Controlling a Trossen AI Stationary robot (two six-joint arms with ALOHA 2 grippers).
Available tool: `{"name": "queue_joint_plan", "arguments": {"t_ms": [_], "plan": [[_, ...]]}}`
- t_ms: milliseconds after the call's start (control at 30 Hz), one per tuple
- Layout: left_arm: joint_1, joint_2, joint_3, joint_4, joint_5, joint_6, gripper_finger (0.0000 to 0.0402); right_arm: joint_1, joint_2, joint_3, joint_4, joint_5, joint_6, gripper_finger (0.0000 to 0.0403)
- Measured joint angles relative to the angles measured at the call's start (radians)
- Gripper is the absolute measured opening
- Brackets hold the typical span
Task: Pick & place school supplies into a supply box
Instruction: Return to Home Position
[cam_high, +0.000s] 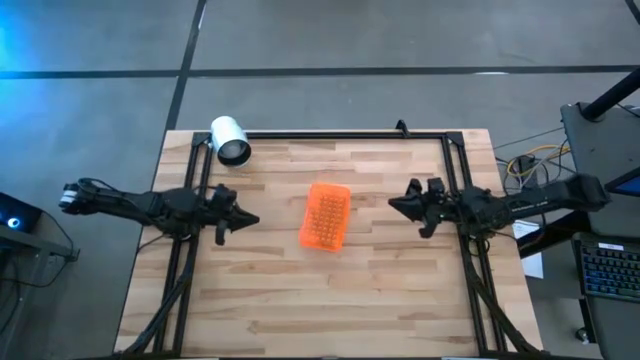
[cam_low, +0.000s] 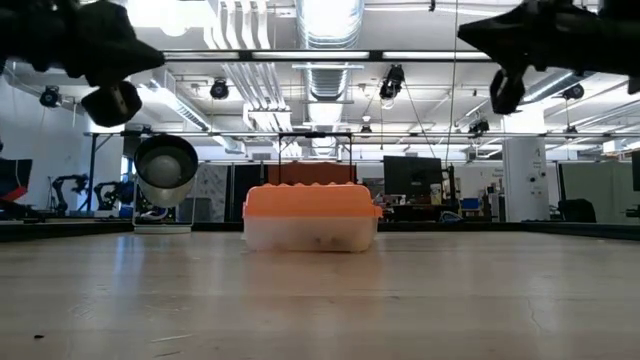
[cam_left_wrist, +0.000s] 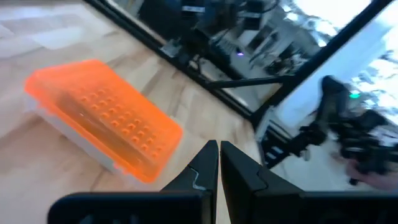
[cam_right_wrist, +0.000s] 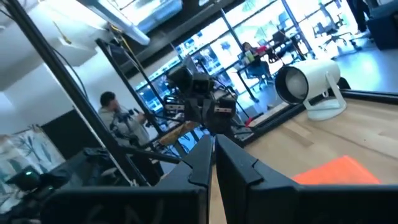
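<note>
Bench (cam_high: 380, 300): I see no loose supplies. Supply box (cam_high: 326, 216) centre, orange lid closed. Left pincer (cam_high: 243, 219) and right pincer (cam_high: 397, 204) pinched closed, empty. Task looks finished.

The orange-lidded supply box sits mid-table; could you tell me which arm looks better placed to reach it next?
Neither clearly: the supply box lies about midway between the left gripper and the right gripper, both shut and raised.
</note>
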Motion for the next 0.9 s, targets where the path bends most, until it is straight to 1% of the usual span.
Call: {"name": "queue_joint_plan", "arguments": {"t_ms": [133, 300, 400, 500, 700, 800, 900], "plan": [[0.000, -0.104, -0.057, 0.007, 0.050, -0.016, 0.0002, 0.000, -0.096, -0.058, 0.002, 0.001, -0.004, 0.0013], [0.000, -0.217, -0.078, -0.020, 0.051, -0.005, 0.0002, 0.000, -0.200, -0.125, 0.000, 0.000, -0.014, 0.0013], [0.000, -0.264, -0.080, -0.078, 0.051, -0.014, 0.0002, 0.000, -0.251, -0.133, -0.080, 0.000, 0.002, 0.0013], [0.000, -0.286, -0.080, -0.082, 0.051, -0.035, 0.0002, 0.000, -0.287, -0.133, -0.112, 0.000, 0.038, 0.0013], [0.000, -0.288, -0.080, -0.083, 0.050, -0.038, 0.0002, 0.000, -0.300, -0.129, -0.075, 0.000, 0.048, 0.0013], [0.000, -0.288, -0.080, -0.084, 0.050, -0.039, 0.0002, 0.000, -0.299, -0.129, -0.089, 0.000, 0.048, 0.0013], [0.004, -0.324, -0.105, -0.083, 0.050, -0.040, 0.0002, 0.000, -0.300, -0.130, -0.089, 0.000, 0.048, 0.0013]]}}
